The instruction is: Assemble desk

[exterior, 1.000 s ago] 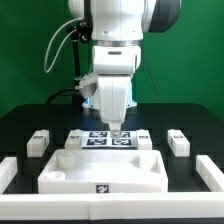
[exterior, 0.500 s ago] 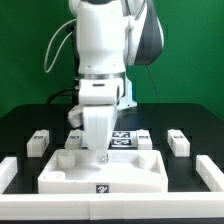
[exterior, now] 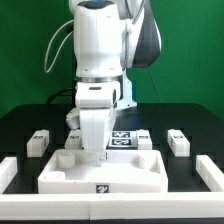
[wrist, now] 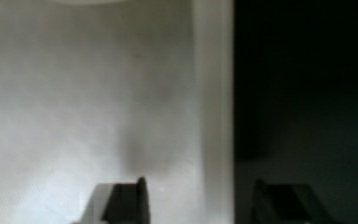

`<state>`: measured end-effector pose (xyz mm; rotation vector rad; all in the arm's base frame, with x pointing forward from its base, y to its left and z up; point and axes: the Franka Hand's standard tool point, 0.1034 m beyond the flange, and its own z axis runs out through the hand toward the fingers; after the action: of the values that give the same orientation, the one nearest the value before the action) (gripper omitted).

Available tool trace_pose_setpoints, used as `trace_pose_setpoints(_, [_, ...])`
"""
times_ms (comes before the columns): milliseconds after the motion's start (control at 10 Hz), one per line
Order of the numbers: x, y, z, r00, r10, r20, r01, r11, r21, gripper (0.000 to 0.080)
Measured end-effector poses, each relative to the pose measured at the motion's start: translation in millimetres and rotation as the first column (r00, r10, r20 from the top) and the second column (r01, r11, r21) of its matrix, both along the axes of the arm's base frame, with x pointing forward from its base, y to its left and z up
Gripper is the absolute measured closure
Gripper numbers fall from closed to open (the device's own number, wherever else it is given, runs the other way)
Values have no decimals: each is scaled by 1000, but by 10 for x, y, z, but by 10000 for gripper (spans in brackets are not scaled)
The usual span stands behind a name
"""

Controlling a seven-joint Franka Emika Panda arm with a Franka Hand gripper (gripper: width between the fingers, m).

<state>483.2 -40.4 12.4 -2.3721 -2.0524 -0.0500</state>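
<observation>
The desk's white rimmed tabletop (exterior: pixel 105 172) lies flat at the front of the black table. My gripper (exterior: pixel 103 150) is down at its rear rim. In the wrist view the two dark fingers (wrist: pixel 123 203) straddle that rim (wrist: pixel 211 100); the gripper (wrist: pixel 197 200) is still closing on it, with the tabletop's pale inner face (wrist: pixel 87 100) on one side and the black table (wrist: pixel 309 100) on the other. Four loose white legs lie apart from it, two (exterior: pixel 38 142) at the exterior view's left and two (exterior: pixel 178 141) at its right.
The marker board (exterior: pixel 127 140) lies just behind the tabletop, partly hidden by my arm. White rails (exterior: pixel 8 172) (exterior: pixel 213 170) edge the table at both sides. A green backdrop stands behind.
My arm swung toward the exterior view's left and came down onto the tabletop's rear rim. The jaws then narrowed from wide open around that rim. The tabletop has not moved.
</observation>
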Motion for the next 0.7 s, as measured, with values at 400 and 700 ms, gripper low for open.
trace_pose_setpoints(400, [-3,0,-5,1000,0,-1,0,1000,0,744])
trace_pose_setpoints(700, [-4,0,-5,1000,-1,-1,1,1000,0,744])
